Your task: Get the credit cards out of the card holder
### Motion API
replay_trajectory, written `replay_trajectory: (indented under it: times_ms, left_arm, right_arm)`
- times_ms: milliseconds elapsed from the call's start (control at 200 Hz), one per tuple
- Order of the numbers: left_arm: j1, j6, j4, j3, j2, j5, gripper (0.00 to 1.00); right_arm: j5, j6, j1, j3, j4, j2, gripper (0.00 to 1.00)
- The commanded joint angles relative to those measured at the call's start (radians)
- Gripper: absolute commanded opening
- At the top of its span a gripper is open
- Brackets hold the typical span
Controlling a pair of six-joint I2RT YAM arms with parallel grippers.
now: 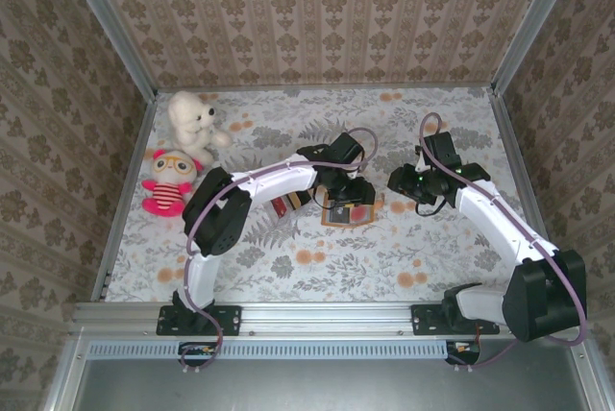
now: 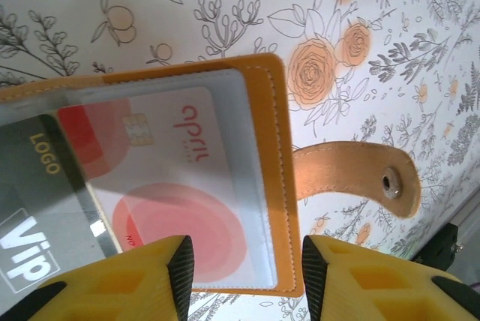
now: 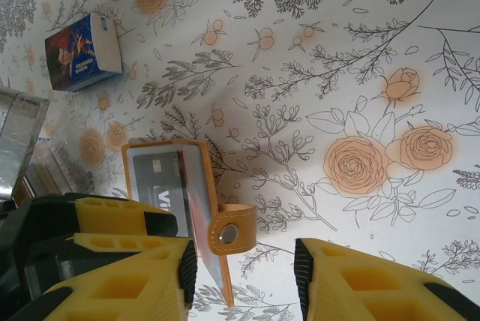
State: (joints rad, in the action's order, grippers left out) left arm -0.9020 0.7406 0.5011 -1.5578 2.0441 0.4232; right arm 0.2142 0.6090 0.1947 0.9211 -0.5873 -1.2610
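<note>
Mid-table, between the two arms, the card holder point(image 1: 348, 212) lay flat and open, pockets facing up, its strap tab point(image 2: 352, 175) sticking out to the right toward the right gripper point(image 1: 404, 183). I could see the credit cards point(image 2: 135, 133) in the clear pocket, a dark VIP card point(image 2: 34, 216) overlapping a white card point(image 2: 187, 193) with red circles. I had the left gripper point(image 2: 247, 276) hanging over the holder's orange rim, jaws spread, pinching nothing. The right gripper's jaws stood apart too, empty, near the tab
</note>
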Motion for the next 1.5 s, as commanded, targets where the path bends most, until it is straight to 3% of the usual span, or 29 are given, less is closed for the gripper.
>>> replay_trajectory:
  times_ms: [0,130,290,470,635,920,1490]
  left_arm:
    - [0.001,0.018,-0.049,0.019,-0.038,0.017,0.46]
    - [0.027,0.067,-0.15,0.121,-0.11,-0.024,0.46]
    - [0.058,0.083,-0.141,0.174,-0.155,-0.082,0.45]
    - [0.064,0.14,-0.084,0.196,-0.151,-0.168,0.35]
    - [0.078,0.192,-0.139,0.245,-0.16,-0.156,0.3]
    - [0.078,0.177,-0.141,0.21,-0.112,-0.089,0.29]
    - [0.071,0.166,-0.147,0.173,-0.041,-0.005,0.25]
  right_arm:
    - [0.003,0.003,-0.003,0.004,-0.018,0.016,0.41]
    - [0.047,-0.02,0.026,0.016,0.002,-0.006,0.37]
    - [0.032,-0.004,0.103,0.033,0.019,-0.042,0.3]
    - [-0.123,0.035,0.239,0.093,-0.026,-0.16,0.16]
    - [-0.115,0.091,0.293,0.102,0.021,-0.269,0.1]
    - [-0.13,0.1,0.295,0.124,0.035,-0.384,0.09]
    - [-0.149,0.106,0.234,0.067,0.044,-0.384,0.09]
